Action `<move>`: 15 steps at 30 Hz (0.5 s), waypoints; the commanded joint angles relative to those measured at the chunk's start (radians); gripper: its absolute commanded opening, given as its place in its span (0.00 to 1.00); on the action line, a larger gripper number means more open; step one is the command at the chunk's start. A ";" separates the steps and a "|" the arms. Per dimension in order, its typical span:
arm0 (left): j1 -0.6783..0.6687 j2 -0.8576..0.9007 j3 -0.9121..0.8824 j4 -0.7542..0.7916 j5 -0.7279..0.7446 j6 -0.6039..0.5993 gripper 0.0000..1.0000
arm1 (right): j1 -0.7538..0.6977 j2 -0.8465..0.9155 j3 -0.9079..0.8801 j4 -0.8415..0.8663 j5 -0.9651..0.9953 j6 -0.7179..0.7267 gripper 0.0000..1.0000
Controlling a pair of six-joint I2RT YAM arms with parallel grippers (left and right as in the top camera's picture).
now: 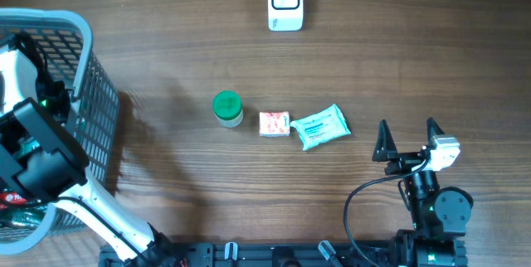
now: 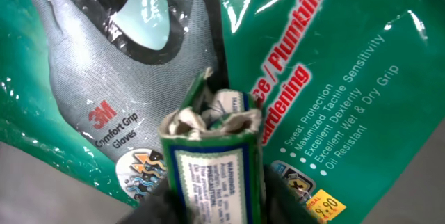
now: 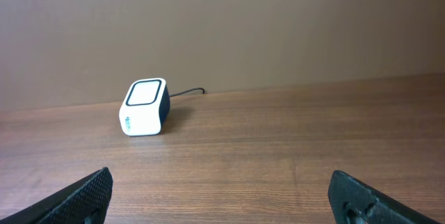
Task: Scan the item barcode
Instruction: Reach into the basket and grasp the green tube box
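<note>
The item in hand, a small green carton (image 2: 208,168) with a white printed label and a torn, crumpled top end, was seen in the left wrist view standing up from a 3M Comfort Grip gloves pack (image 2: 104,78), down inside the basket (image 1: 87,47) at the left end of the table (image 1: 166,35). It was judged to be light and thin-walled, easily crushed if squeezed hard, and somewhat slick on its printed faces. Its damaged top was reckoned a poor place for a hold, and the firmer lower flanks the better purchase, with the label face left uncovered for the scanner (image 1: 284,2), which stood well apart at the far edge. The left gripper (image 2: 212,206) was seen drawn in narrow against the carton's two sides, its dark fingers only dimly made out at the bottom of the frame, and the carton was taken to be pinched between them. Whether a barcode lay on the visible label could not be told. The right gripper (image 1: 407,130) was seen spread wide at the right of the table, with nothing between its fingers and nothing touched by it
</note>
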 commanded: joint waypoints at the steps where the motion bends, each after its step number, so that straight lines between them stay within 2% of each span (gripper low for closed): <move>1: -0.008 0.005 -0.010 -0.006 -0.025 -0.003 0.17 | -0.002 -0.005 -0.001 0.005 -0.016 -0.018 1.00; 7: -0.008 -0.156 -0.010 -0.027 -0.024 -0.003 0.17 | -0.002 -0.005 -0.001 0.005 -0.016 -0.018 1.00; 13: -0.008 -0.589 -0.010 -0.111 0.018 -0.003 0.17 | -0.002 -0.005 -0.001 0.005 -0.016 -0.018 1.00; 15: -0.018 -0.774 -0.010 -0.118 0.130 -0.002 0.18 | -0.002 -0.005 -0.001 0.005 -0.016 -0.018 1.00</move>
